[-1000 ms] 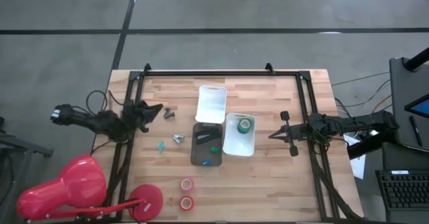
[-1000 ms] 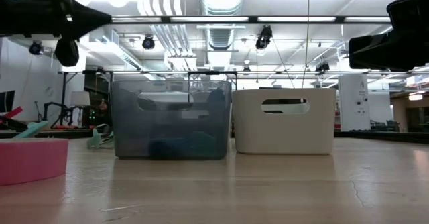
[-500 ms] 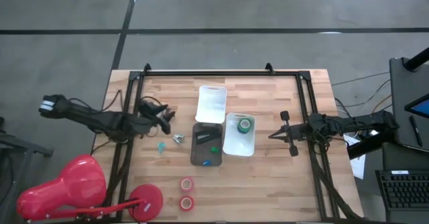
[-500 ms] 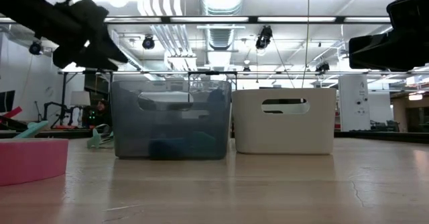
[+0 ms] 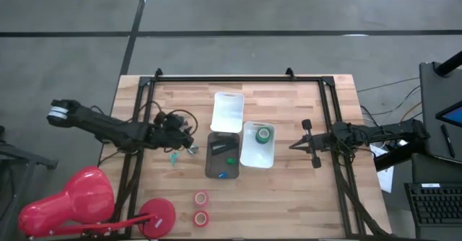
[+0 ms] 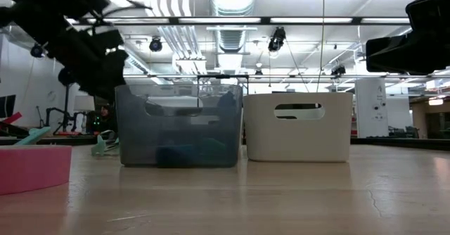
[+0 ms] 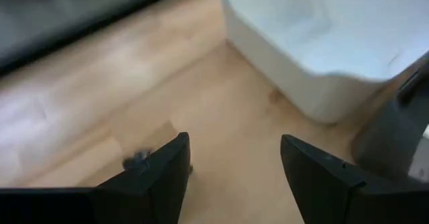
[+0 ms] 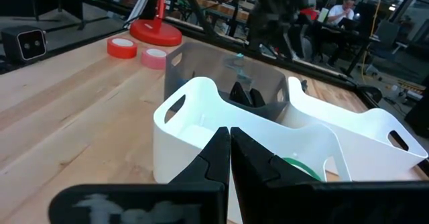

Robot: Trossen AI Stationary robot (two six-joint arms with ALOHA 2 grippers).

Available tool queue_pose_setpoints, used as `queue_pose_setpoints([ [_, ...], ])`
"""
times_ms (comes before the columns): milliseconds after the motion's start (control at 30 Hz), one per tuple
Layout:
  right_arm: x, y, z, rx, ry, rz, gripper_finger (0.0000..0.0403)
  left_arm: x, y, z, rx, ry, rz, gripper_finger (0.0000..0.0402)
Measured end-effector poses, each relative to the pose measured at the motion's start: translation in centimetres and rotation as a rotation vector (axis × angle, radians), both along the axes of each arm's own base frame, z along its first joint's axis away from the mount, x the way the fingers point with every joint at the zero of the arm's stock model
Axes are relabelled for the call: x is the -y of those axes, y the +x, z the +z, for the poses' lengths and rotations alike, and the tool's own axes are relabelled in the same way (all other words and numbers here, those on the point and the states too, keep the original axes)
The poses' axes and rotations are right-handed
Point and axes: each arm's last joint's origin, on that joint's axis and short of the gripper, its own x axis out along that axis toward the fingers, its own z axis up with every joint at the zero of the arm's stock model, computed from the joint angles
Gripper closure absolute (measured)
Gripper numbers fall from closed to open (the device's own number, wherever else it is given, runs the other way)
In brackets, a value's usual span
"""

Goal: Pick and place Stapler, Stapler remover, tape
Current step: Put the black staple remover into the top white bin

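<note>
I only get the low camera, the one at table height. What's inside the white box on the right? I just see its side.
Observer: A green roll of tape lies in that white plastic tray.
Operator: Where's the black claw on the left going?
Observer: The left gripper is open, over bare wood just left of the dark see-through bin.
Operator: I see one pink roll up close. Is it alone?
Observer: No, there are two red tape rolls, side by side near the front edge of the wooden table.
</note>
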Motion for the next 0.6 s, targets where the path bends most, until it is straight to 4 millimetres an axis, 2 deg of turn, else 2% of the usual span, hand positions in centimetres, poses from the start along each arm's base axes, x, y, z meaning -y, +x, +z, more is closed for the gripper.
queue_pose_setpoints([
  [400, 0.0, 0.0, 0.0, 0.000, 0.002, 0.000, 0.0394, -1.6, 0.6, -2.0, -0.173, 0.023, 0.063, 0.0168],
  [600, 0.0, 0.0, 0.0, 0.000, 0.001, -0.001, 0.0394, -2.7, 0.7, -3.2, -0.272, -0.063, 0.053, 0.0168],
])
